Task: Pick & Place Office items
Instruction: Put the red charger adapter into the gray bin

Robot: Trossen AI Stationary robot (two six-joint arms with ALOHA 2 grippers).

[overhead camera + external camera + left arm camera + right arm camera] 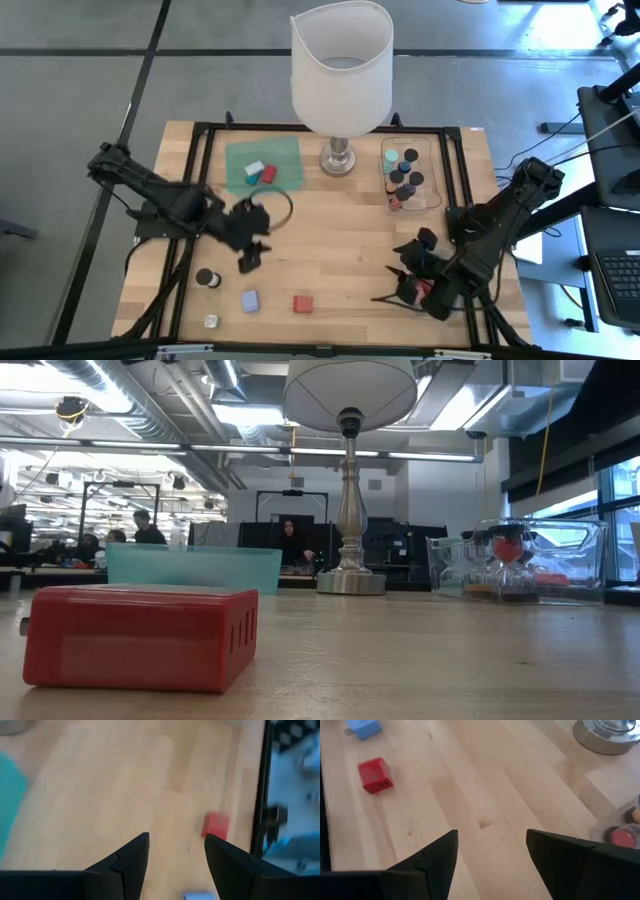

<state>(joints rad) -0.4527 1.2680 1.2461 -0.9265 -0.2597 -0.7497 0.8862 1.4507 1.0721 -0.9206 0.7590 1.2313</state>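
Several office items lie on the wooden table near its front left: a dark-capped cylinder (208, 278), a lavender block (250, 300), a red block (302, 303) and a small white piece (211, 321). A blue-white block (254, 168) and a red one (268, 175) rest on the green mat (285, 155). My left gripper (248, 255) hovers open above the table, beyond the cylinder and lavender block; in its wrist view (176, 840) nothing is between the fingers. My right gripper (402, 283) hangs open over bare wood at the right, also empty (492, 834).
The big white-shaded lamp (341, 70) stands at the far middle, its base (607, 735) ahead of my right gripper. A clear tray (432, 170) to its right holds several small pieces. A black frame (455, 215) borders the table. Bare wood lies between the arms.
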